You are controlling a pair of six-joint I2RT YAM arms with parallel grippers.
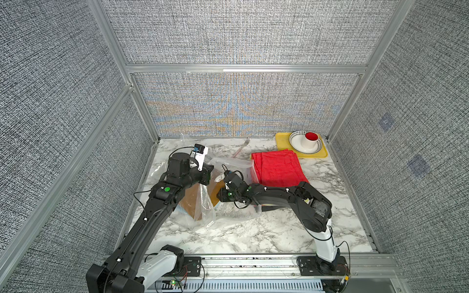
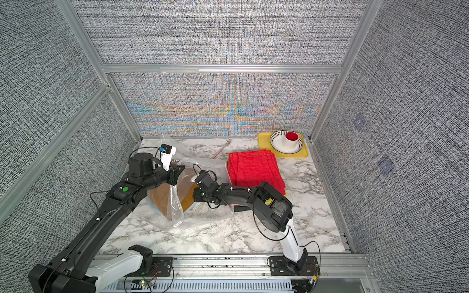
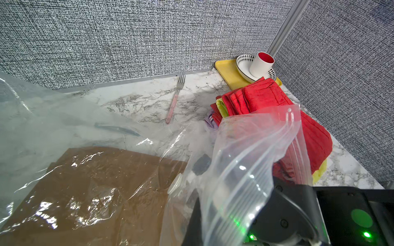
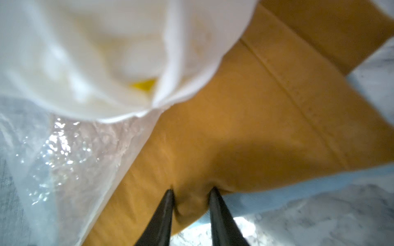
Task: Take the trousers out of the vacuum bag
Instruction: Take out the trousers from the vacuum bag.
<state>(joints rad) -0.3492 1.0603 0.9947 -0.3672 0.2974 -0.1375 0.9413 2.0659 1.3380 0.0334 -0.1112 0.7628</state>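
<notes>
Pinching a fold of the orange trousers, R gripper is nearly closed, reaching into the vacuum bag mid-table. L gripper is closed at the bag's lifted plastic; can't tell what it grips. Outside, red trousers top a stack just beside the bag.

See-through vacuum bag had orange trousers inside, red trousers centre-right, yellow tray, white bowl with black marks.
</notes>
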